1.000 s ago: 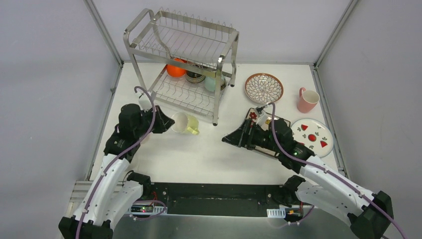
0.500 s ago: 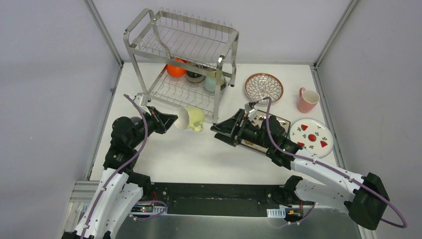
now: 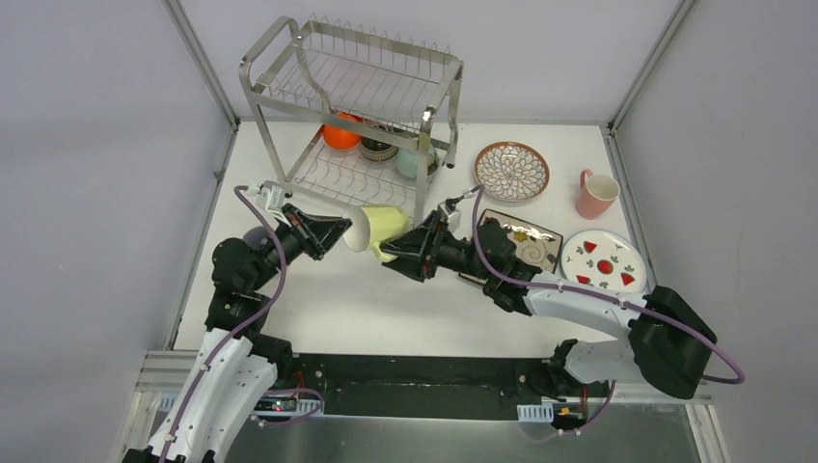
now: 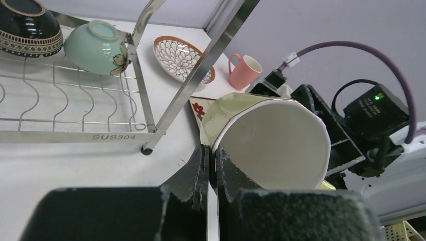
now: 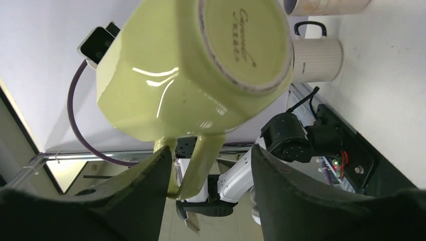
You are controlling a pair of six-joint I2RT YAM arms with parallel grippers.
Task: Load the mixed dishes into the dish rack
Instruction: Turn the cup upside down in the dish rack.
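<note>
My left gripper (image 3: 340, 232) is shut on the rim of the yellow-green mug (image 3: 374, 229) and holds it on its side above the table, in front of the dish rack (image 3: 357, 87). In the left wrist view its fingers (image 4: 205, 163) pinch the rim of the mug (image 4: 274, 138). My right gripper (image 3: 397, 253) is open at the mug's base. In the right wrist view the mug's handle (image 5: 203, 160) hangs between its spread fingers (image 5: 145, 196), close to the left one. An orange bowl (image 3: 340, 135), a dark bowl (image 3: 378, 148) and a mint bowl (image 3: 410, 160) sit on the rack's lower shelf.
The petal-pattern plate (image 3: 511, 171), pink mug (image 3: 596, 195), square floral plate (image 3: 529, 243) and red-marked white plate (image 3: 605, 265) lie on the table to the right. A white ribbed mug (image 5: 316, 60) stands by the left arm. The rack's front post (image 3: 421, 207) is just behind the held mug.
My left gripper has lifted the yellow-green mug and carried it right. My right gripper has moved left from over the square plate up to the mug's base.
</note>
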